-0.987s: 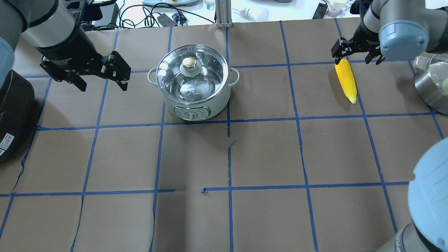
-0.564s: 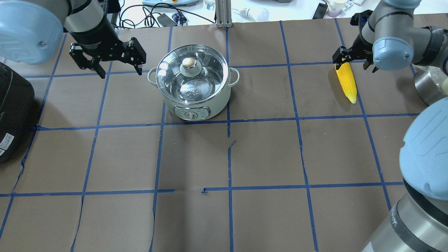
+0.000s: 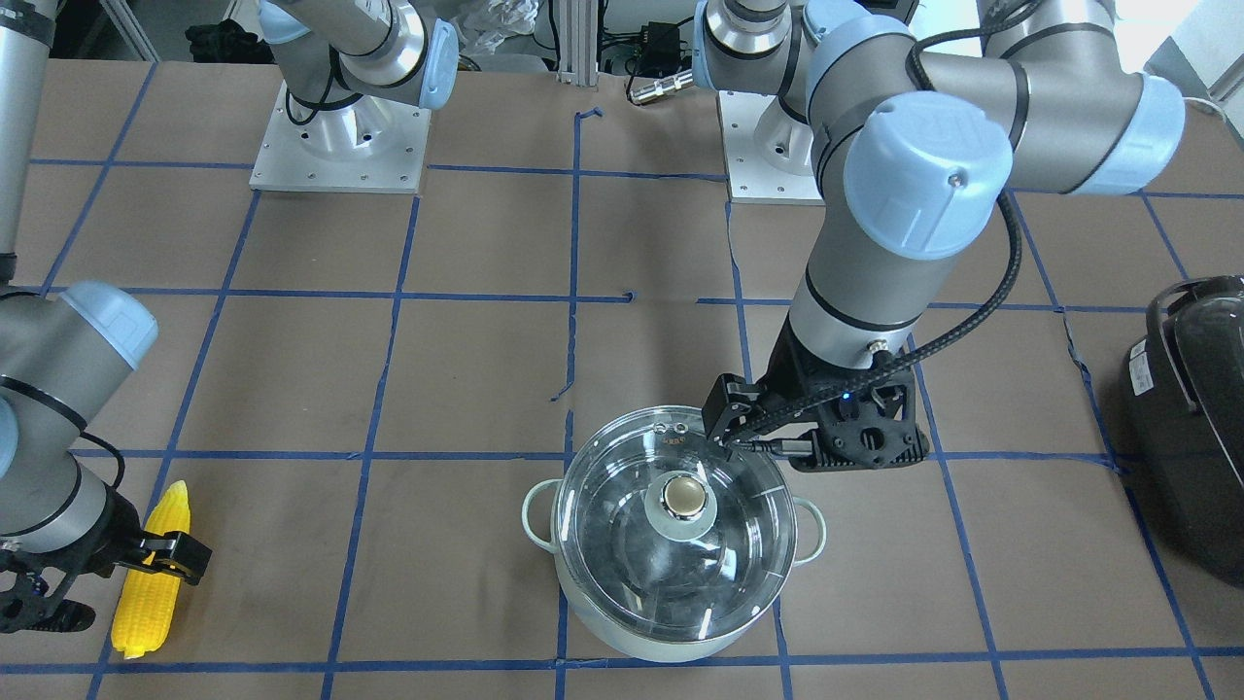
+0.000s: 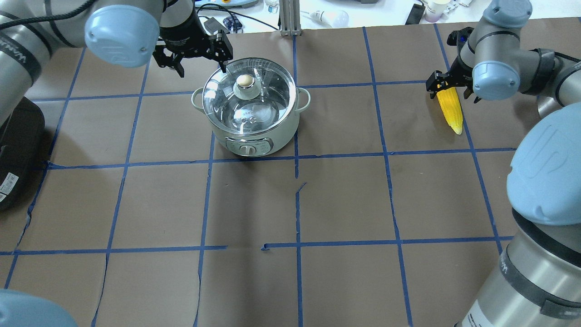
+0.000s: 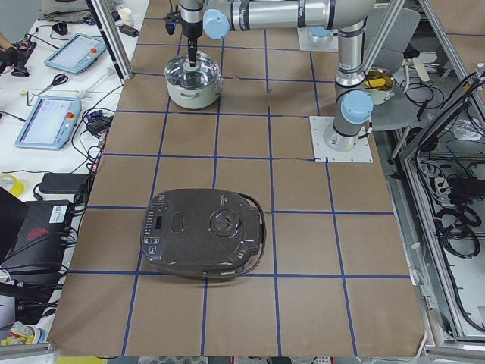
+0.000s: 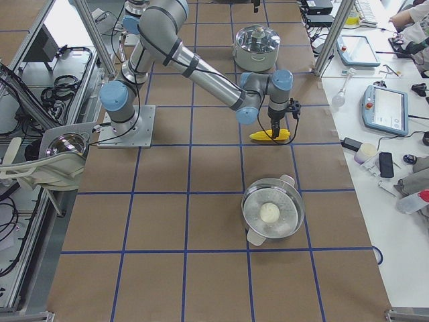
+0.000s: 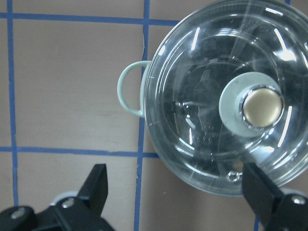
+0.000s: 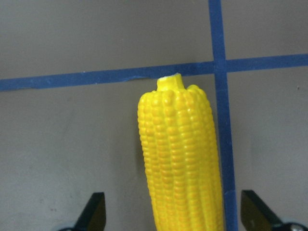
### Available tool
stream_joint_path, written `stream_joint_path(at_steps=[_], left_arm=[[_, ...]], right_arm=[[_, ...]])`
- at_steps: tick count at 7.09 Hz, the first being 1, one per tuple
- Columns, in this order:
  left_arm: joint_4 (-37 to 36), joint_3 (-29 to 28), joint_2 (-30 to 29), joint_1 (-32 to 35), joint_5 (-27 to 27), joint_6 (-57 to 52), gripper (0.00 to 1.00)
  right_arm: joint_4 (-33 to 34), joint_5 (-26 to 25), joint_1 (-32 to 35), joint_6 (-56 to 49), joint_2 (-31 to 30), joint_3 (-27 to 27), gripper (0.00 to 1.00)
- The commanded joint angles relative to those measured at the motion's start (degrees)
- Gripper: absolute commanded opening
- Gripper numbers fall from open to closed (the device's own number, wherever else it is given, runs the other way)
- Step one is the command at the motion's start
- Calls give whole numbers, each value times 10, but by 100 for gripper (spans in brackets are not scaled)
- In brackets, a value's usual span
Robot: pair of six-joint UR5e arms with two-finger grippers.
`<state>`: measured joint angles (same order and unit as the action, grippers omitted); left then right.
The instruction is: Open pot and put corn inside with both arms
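The pot (image 4: 252, 118) stands mid-table with its glass lid (image 4: 268, 97) on and gold knob (image 4: 245, 81) up; it also shows in the front view (image 3: 671, 632) and the left wrist view (image 7: 192, 120). My left gripper (image 4: 202, 68) is open and empty, hovering over the pot's far-left rim, short of the knob (image 7: 261, 107). The corn (image 4: 450, 109) lies flat on the table at the right. My right gripper (image 4: 450, 90) is open, its fingers either side of the corn's thick end (image 8: 185, 159), not closed on it.
A large black appliance (image 4: 18, 145) sits at the left table edge, also seen in the front view (image 3: 1191, 418). A steel bowl with a white ball (image 6: 271, 215) stands near the corn on the right. Cables and devices lie beyond the far edge (image 4: 218, 20).
My left gripper has swung right and farther away, from left of the pot to over its far-left rim. My right gripper has shifted slightly at the corn's thick end. Corn and pot have not moved.
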<state>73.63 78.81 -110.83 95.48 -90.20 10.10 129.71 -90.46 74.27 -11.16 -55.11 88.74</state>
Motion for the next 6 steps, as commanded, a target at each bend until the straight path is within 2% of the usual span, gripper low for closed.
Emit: stream_joint_path(at_steps=[1,2,3,4,6], left_arm=[[-11,-43,-51,25,13,31,100],[-10,-53,-65,34,13,57,100],[-9,-52,-70,43,10,58,100],[-9,-51,-77,44,9,59,100],[-14,-52,-92,47,9,61,100]], right_arm=[[2,0,0,0,13,-1,85],[2,0,0,0,13,0,61],[2,-1,0,-4,13,-1,25],[1,-2,0,-7,12,-1,0],[-2,-4,0,-2,1,-8,0]])
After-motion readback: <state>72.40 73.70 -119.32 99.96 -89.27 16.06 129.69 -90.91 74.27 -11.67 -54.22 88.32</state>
